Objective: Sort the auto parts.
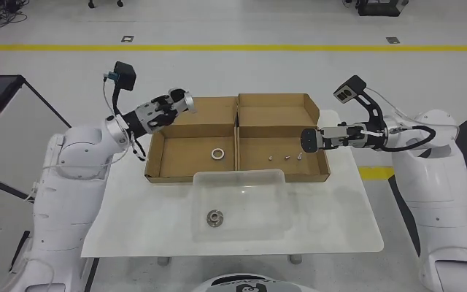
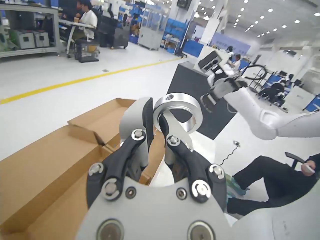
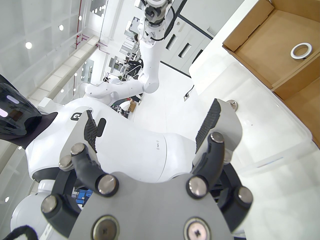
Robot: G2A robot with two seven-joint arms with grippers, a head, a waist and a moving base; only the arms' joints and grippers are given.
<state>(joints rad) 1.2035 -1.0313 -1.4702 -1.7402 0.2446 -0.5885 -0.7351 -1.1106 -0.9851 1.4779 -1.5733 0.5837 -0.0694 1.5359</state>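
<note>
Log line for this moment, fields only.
left gripper: shut on metal ring, above far corner of left box | right gripper: open, over right box | left box: second ring | clear bin: flanged part

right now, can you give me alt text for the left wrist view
The left gripper is shut on the rim of a silver metal ring, held up near an open cardboard box. A white floor with a yellow line lies behind.
</note>
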